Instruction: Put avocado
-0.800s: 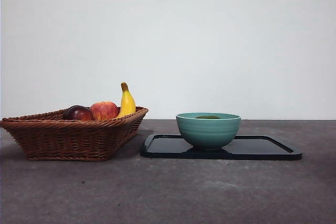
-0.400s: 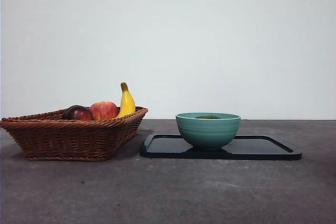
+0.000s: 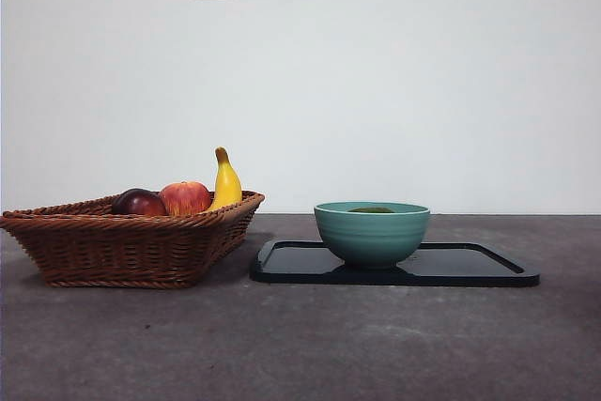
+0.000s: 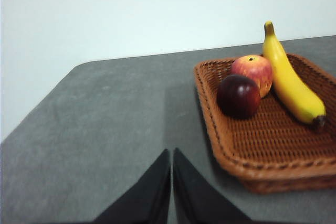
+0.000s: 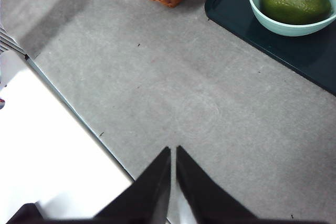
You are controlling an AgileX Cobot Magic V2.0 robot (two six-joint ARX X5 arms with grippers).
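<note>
The avocado [image 5: 296,1] lies in the bowl [image 5: 262,17], well ahead of the right gripper [image 5: 172,153], whose jaws are pressed together; the left gripper [image 4: 171,156] likewise.

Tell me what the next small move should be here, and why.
Probably none beyond keeping both arms parked. The avocado already lies inside the teal bowl on the black tray, and the left gripper and right gripper are both shut, empty and well away from it, so the placing looks done.
</note>
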